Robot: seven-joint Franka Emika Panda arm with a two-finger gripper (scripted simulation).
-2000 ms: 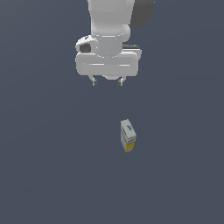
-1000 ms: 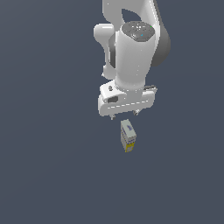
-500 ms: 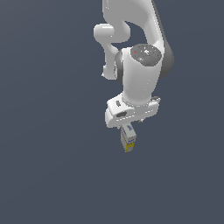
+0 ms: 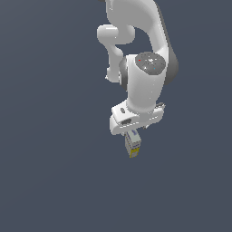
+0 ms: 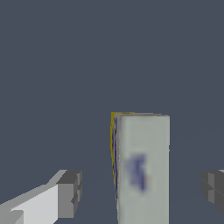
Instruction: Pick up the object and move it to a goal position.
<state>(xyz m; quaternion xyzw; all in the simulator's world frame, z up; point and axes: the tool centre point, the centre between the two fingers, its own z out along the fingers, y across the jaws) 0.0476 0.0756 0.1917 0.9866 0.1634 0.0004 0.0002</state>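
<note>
Looking through the exterior view, the white gripper (image 4: pixel 134 131) hangs directly over the object (image 4: pixel 132 145), covering its upper end; the yellow band pokes out below. Through the wrist view, the object (image 5: pixel 142 168) stands between the two grey fingertips (image 5: pixel 70 192), clear of both, so the jaws are spread apart.

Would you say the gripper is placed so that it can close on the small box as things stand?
Probably yes: the gripper is open, its fingers standing apart on either side of the box, with it between them.
</note>
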